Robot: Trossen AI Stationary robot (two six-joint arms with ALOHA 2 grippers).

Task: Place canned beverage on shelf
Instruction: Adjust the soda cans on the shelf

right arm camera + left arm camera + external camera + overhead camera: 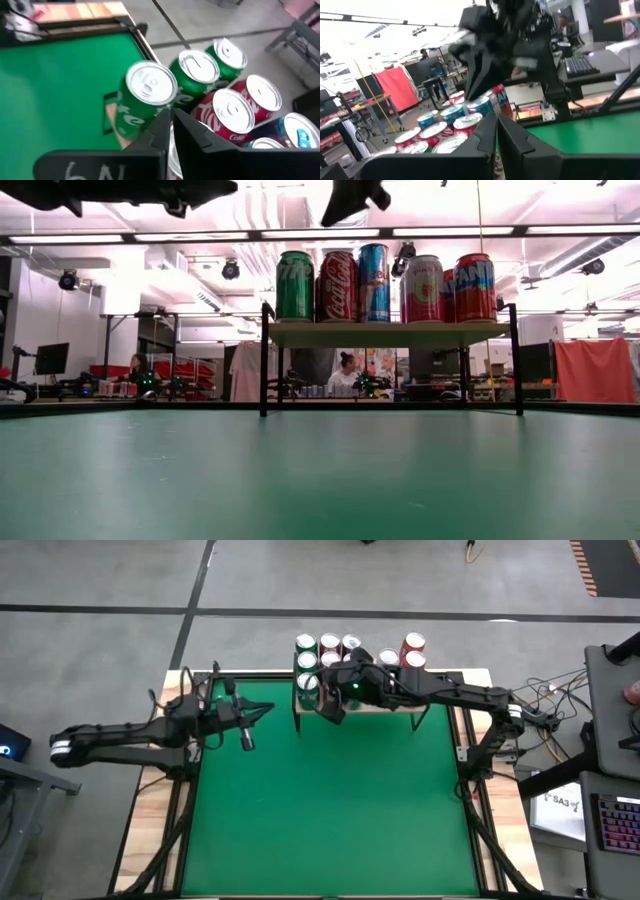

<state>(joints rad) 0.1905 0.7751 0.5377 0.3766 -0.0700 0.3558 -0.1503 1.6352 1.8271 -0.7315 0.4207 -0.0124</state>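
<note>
The right gripper [170,120] hangs above the near-left corner of the shelf [437,703], its fingers [197,135] pressed together and holding nothing. Just ahead of the fingertips stands a green can [142,97], upright on the shelf at its front edge. Beyond the fingers and to one side stand two more green cans [200,72] in a row, with red cans [235,112] beside them and a blue-topped can [295,131] at the edge of the wrist view. None of the cans touches the fingers.

From bench height the shelf's board carries a row of upright cans: a green one [295,285] at the left end, then a red cola can [338,286], a tall blue can [374,282], and further cans [455,288] to the right. The space under the board is bare green bench [330,810].

The left gripper [262,711] waits well apart over the left part of the bench, its fingers [490,135] also pressed together and empty.

By my judgement the placing step is finished for the can nearest the right fingers: it stands free and straight on the shelf. The next move calls for the right arm to draw up and back without brushing that front can, which sits close to the edge and would tip easily. No loose can shows on the bench.
</note>
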